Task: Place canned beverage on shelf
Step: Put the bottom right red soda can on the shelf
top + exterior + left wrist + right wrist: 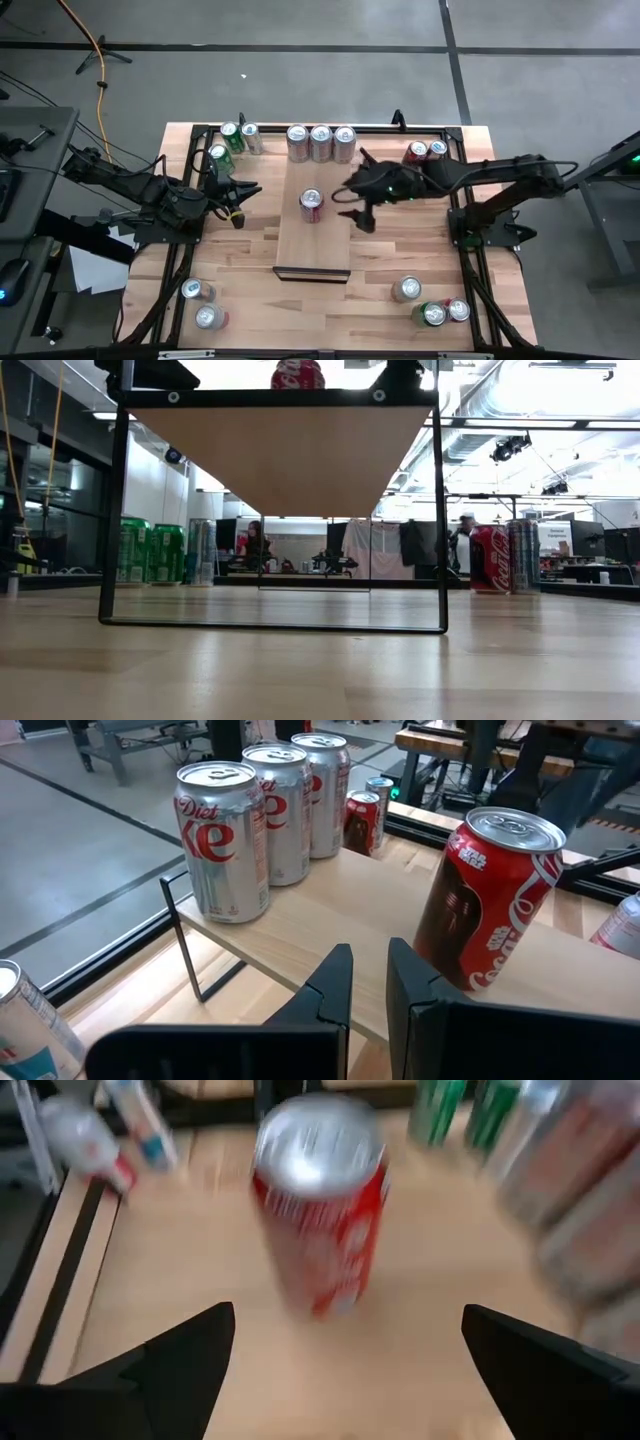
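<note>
A red can [311, 205] stands upright on the shelf [313, 248], near the middle of the pale board, and nothing touches it. In the low view only its top [297, 373] shows above the raised board [280, 455]. Three silver cans [320, 142] stand in a row along the far end of the shelf.

My right gripper [360, 212] hangs just beside the red can on its right, fingers spread wide and holding nothing; in my right wrist view the red can [320, 1205] stands apart between and beyond the two fingers [170, 1360]. My left gripper [240, 203] waits left of the shelf, over the tabletop [400, 250], its fingers close together with only a narrow gap and nothing in them. From my left wrist view the red can [490, 900] stands on the board just past those fingers [335, 985], with the silver cans [265, 815] farther along.

More cans sit on the tabletop: green and silver ones [232, 140] at the far left corner, a pair [426, 151] at the far right, others [202, 303] near the front corners.
</note>
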